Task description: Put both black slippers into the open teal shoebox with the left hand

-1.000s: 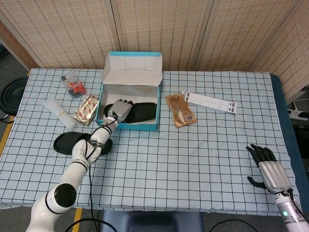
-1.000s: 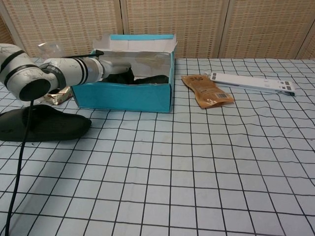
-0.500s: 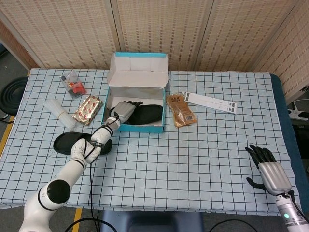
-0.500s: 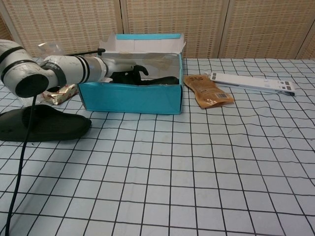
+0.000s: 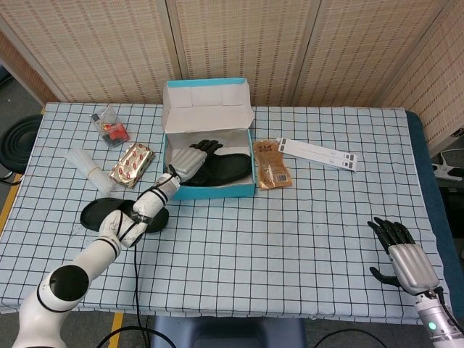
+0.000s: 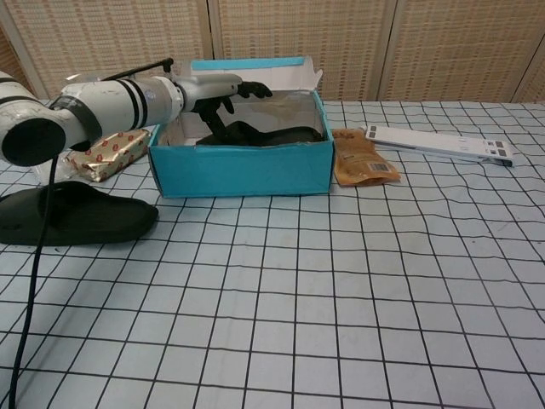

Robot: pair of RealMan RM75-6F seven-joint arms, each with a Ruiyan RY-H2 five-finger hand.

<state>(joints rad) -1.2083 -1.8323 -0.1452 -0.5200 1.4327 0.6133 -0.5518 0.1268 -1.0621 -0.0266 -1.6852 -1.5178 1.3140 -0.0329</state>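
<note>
The open teal shoebox [image 5: 217,192] stands at the back middle of the checked table, its lid raised. One black slipper [image 5: 230,168] lies inside it, toe to the left; in the chest view this slipper [image 6: 272,136] shows just over the box's front wall [image 6: 243,170]. My left hand [image 5: 194,158] hovers over the slipper's left end with fingers spread, gripping nothing; the chest view shows the hand [image 6: 223,89] above the box rim. The second black slipper [image 5: 101,214] lies on the table left of the box, under my forearm. My right hand [image 5: 402,250] hovers open at the near right edge.
A brown packet [image 5: 271,165] touches the box's right side, with a white strip [image 5: 316,153] beyond it. Left of the box lie a red-gold packet [image 5: 131,164], a clear plastic roll [image 5: 87,168] and a small clear bag [image 5: 109,125].
The shoebox slid right until it met the brown packet. My left hand moved right and rose above the slipper lying in the box. The right hand stayed put.
</note>
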